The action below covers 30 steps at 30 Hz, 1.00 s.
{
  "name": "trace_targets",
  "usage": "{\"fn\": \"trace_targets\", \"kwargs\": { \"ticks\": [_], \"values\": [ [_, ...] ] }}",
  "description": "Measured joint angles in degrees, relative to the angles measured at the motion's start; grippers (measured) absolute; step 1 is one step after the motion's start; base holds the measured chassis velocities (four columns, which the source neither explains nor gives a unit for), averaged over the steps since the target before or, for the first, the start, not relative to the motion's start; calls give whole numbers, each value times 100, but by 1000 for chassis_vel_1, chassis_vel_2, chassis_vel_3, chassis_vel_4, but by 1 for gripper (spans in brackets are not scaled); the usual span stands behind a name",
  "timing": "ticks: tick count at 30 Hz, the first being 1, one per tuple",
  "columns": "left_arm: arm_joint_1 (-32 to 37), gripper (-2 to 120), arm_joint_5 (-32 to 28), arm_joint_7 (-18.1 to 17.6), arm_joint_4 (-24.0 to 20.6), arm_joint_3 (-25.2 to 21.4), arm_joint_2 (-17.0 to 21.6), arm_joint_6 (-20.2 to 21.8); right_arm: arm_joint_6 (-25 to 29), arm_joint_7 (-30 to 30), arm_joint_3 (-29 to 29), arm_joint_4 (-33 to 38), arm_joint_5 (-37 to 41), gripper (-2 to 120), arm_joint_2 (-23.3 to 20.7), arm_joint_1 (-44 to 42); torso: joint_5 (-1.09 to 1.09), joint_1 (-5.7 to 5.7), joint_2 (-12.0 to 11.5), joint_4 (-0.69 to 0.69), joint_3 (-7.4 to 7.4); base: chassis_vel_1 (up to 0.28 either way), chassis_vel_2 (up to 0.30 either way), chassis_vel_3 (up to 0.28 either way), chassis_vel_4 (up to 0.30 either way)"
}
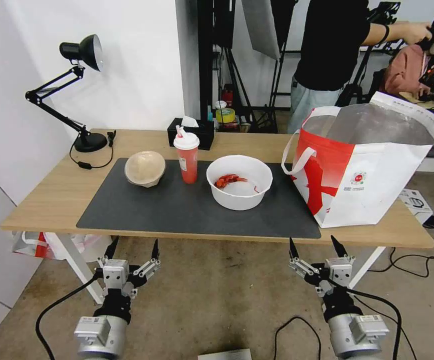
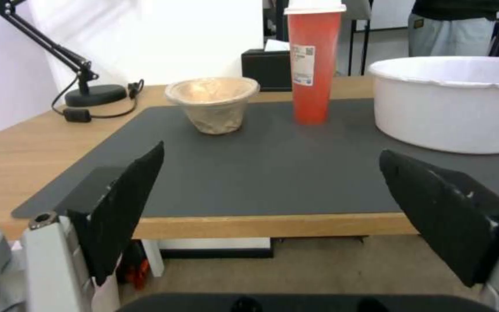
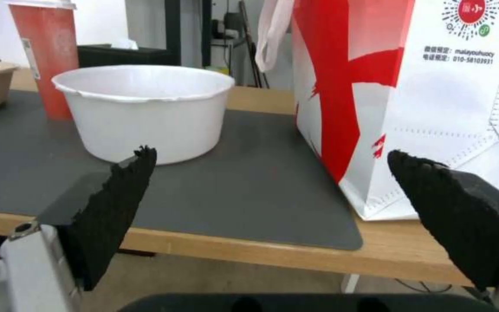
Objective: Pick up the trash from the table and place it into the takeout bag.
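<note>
Both grippers hang nearest the head camera, below and in front of the table's near edge, over the bare floor. Left gripper [image 1: 132, 248] has its 2 black fingers spread wide with nothing between them; right gripper [image 1: 318, 245] is spread just as wide and also holds nothing. Neither touches the table [image 1: 52, 200], a long light-wood top on white legs carrying a large dark grey mat [image 1: 187, 210].

On the mat stand 3 pieces of trash in a row. Toward the left is the beige paper bowl [image 1: 145, 168], tilted slightly in the head view. Just beside it, apart from it, stands the tall red cup [image 1: 187, 159], upright, with a white lid and a straw. Next along, near the cup but not touching, sits the wide white round bowl [image 1: 239, 181] with red food scraps in its bottom.

At the right end stands the takeout bag [image 1: 372, 170], white with a red pattern and a small round logo, its mouth open on silver foil lining, a white loop handle hanging toward the white bowl. Its base lies partly on the mat's right edge.

Behind the cup is a black tissue box [image 1: 197, 131]; a black desk lamp [image 1: 79, 90] stands at the far left corner.
</note>
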Motion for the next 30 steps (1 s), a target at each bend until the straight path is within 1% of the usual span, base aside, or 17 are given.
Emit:
{"fn": "trace_targets", "kwargs": {
  "ticks": [19, 20, 21, 23, 24, 25, 26, 28, 29, 30],
  "values": [
    [3, 100, 0, -15, 0, 11, 0, 6, -15, 1, -8, 0, 7, 100, -19, 0, 0, 0, 0, 0, 0, 0, 0, 0, 0],
    [21, 97, -12, -80, -7, 55, 2, 31, -69, 15, -30, 10, 46, 100, -71, -2, 1, 0, 0, -1, 0, 0, 0, 0, 0],
    [21, 97, -12, -80, -7, 55, 2, 31, -69, 15, -30, 10, 46, 100, -71, -2, 1, 0, 0, -1, 0, 0, 0, 0, 0],
    [112, 92, -88, -364, -99, 303, 8, 169, -381, 110, -170, 111, 267, 100, -360, -28, 0, 0, 0, 0, 0, 0, 0, 0, 0],
    [217, 91, -174, -695, -199, 576, 18, 320, -748, 222, -331, 229, 527, 100, -696, -60, 1, 0, 0, 0, 0, 0, 0, 0, 0],
    [217, 91, -174, -695, -199, 576, 18, 320, -748, 222, -331, 229, 527, 100, -696, -60, 1, 0, 0, 0, 0, 0, 0, 0, 0],
    [252, 91, -204, -810, -235, 677, 19, 377, -877, 265, -385, 271, 621, 100, -815, -70, 1, 0, 0, 0, 0, 0, 0, 0, 0],
    [398, 98, -325, -1280, -379, 1062, 33, 594, -1398, 428, -614, 435, 991, 100, -1287, -113, 1, 0, 0, 0, -1, 0, 0, 0, 0],
    [398, 98, -325, -1280, -379, 1062, 33, 594, -1398, 428, -614, 435, 991, 100, -1287, -113, 1, 0, 0, 0, -1, 0, 0, 0, 0],
    [459, 99, -375, -1476, -437, 1222, 39, 687, -1603, 492, -704, 504, 1138, 100, -1478, -131, 0, 0, 0, 0, 0, 0, 0, 0, 0]
  ]
}}
